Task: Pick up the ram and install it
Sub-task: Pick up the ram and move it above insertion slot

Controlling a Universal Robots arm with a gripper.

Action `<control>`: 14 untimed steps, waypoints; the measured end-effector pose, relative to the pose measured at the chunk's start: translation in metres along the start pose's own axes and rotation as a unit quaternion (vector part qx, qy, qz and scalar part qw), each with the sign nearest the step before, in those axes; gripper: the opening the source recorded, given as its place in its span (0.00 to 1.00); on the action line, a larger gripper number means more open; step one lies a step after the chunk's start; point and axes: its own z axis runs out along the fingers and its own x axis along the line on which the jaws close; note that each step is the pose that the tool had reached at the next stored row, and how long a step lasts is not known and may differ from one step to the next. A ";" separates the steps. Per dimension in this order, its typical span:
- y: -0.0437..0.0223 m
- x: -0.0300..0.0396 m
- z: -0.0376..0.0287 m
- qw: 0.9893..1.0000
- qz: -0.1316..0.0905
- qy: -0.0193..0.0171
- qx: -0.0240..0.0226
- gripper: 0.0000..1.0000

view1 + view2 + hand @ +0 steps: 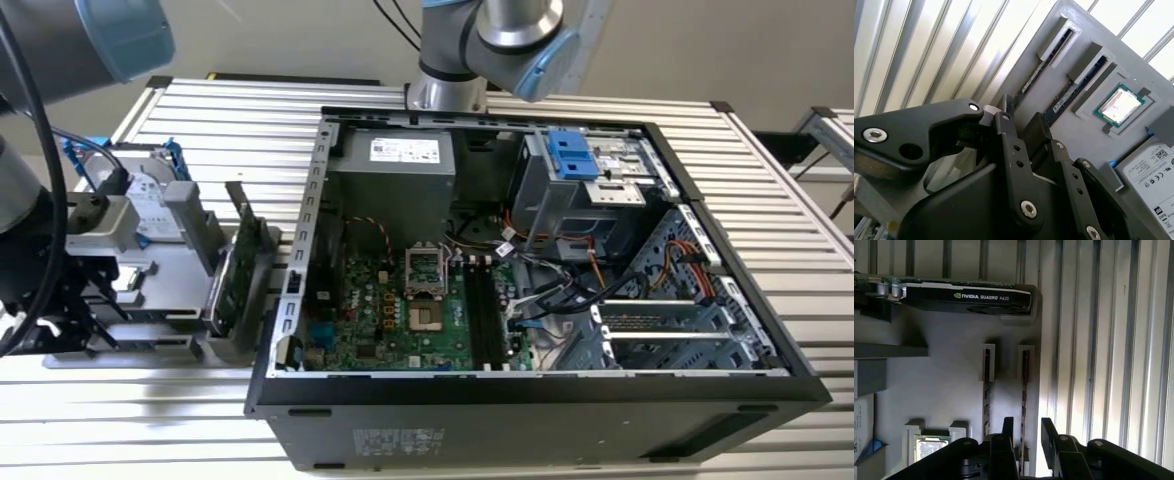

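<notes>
Nearest of all is the gripper (1028, 430), its black fingers (1008, 426) parted with a clear gap between them and nothing clamped. In the first wrist view that gap lines up with the ram (1025, 385), a thin dark stick standing on its long edge in a slot of the grey holder (954, 390), in the slot next to the holder's edge and the slatted table (1114, 340). I cannot tell whether the pads touch it yet. A second stick (987, 385) stands in the neighbouring slot just beside it, so there is little room on that side. The graphics card (966, 296) sits further along the holder, and the processor chip (1119, 106) and hard drive (1149, 170) lie nearby.

From the exterior view, the holder is to the left of the open computer case (534, 385), well apart from the board's memory slots (483, 310).

I'd judge the stick light and stiff but fragile. It looks best pinched across its flat faces near the middle of its length, squarely, so it lifts without twisting.
</notes>
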 end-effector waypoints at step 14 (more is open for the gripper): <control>-0.0003 0.0033 0.0109 1.000 -0.003 0.000 0.000 1.00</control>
